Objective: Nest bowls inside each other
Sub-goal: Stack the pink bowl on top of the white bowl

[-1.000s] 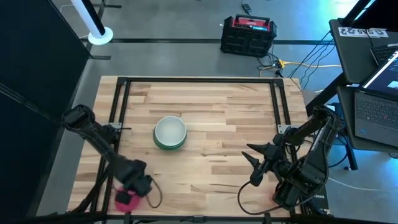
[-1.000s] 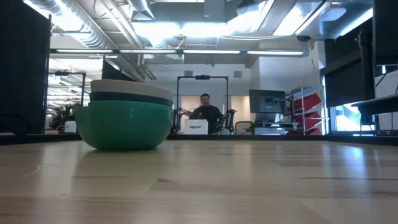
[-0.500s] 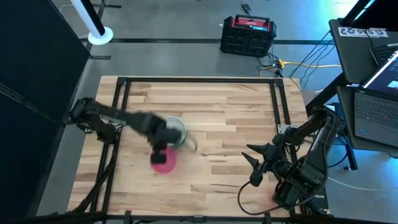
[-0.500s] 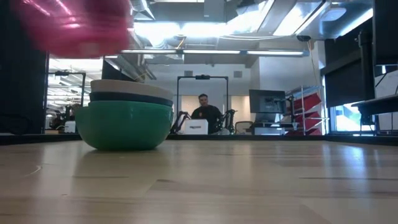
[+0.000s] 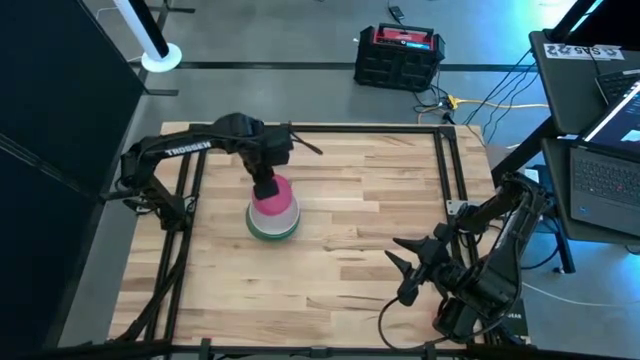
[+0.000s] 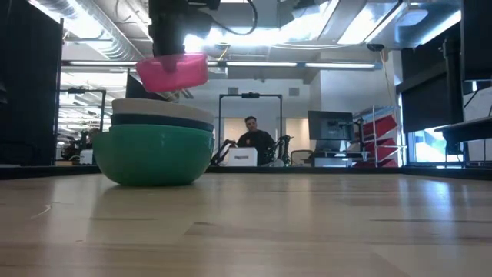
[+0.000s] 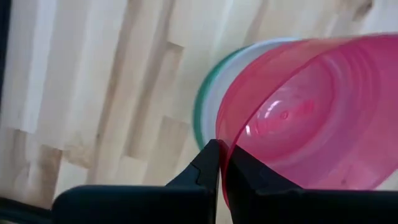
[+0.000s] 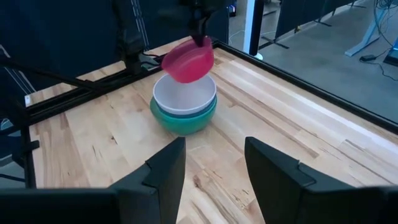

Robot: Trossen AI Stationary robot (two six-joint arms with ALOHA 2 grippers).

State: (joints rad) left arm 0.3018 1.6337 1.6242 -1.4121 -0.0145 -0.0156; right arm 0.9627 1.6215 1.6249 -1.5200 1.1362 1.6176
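Stack so far: you have a round white plastic bowl [image 8: 185, 94] seated in a dark blue one, of which only a band shows, and both sit in a teal-green plastic bowl [image 6: 154, 155] left of the middle of the wooden table [image 5: 380, 230].
In hand: your left gripper [image 5: 266, 186] pinches the rim of the translucent pink plastic bowl [image 6: 172, 71], fingers pressed together on the wall, holding it slightly tilted just above the stack, not yet touching.
Left to do: lower it into the white bowl and let go; no red or pale green bowl shows.
Right gripper [image 8: 214, 163]: spread and empty, waiting at the table's right near edge, well apart.
Around: a person [image 6: 253, 139] at a desk beyond the table; nothing blocks the drop.
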